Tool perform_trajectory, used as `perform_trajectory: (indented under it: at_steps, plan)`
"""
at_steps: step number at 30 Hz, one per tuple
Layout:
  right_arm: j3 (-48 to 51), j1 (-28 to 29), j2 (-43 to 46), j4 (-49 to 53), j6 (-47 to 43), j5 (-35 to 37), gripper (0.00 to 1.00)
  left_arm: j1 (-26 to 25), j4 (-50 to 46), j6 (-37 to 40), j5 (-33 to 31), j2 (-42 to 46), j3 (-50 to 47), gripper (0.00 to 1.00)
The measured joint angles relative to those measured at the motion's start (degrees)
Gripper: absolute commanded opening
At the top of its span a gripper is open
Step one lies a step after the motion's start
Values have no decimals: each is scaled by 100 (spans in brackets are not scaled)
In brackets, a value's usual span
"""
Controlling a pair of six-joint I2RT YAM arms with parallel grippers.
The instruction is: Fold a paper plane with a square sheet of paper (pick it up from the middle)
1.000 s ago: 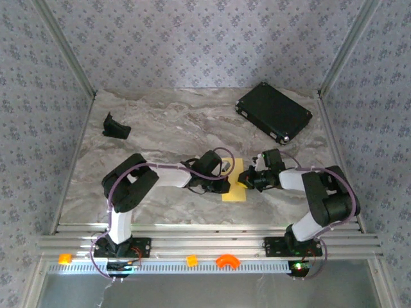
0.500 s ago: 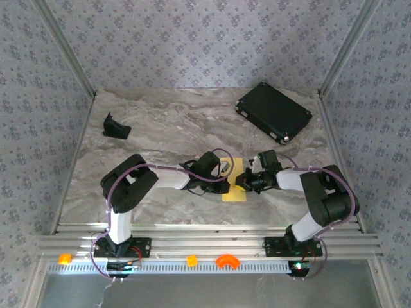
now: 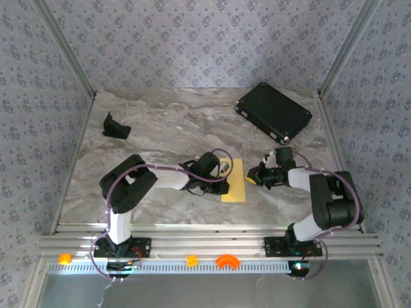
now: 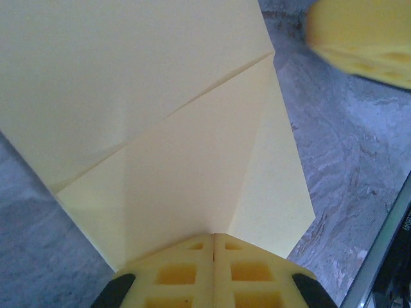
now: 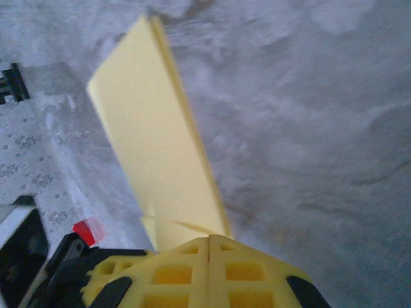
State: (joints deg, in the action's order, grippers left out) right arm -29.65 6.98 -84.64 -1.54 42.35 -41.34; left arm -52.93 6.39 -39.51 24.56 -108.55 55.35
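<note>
Folded paper [image 3: 234, 181] flat, centre frame. Left gripper [image 4: 214, 247] closed at paper's left edge, hold unclear. Right gripper [image 5: 210, 247] closed, just right of paper.

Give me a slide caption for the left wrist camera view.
The left gripper, shut, sits at the near edge of the folded pale-yellow paper lying on the marbled table.
</note>
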Motion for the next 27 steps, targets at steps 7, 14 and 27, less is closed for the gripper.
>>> perform_trajectory:
  at_steps: [7, 14, 27]
  plan:
    - [35, 470, 1093, 723, -146, 243, 11, 7, -756, 98, -214, 208, 254, 9]
    - [382, 986, 1912, 1364, 13, 603, 25, 205, -1121, 348, -409, 291, 640, 8]
    - [439, 1950, 1794, 1606, 678, 1156, 37, 299, -1231, 455, -442, -142, 743, 3]
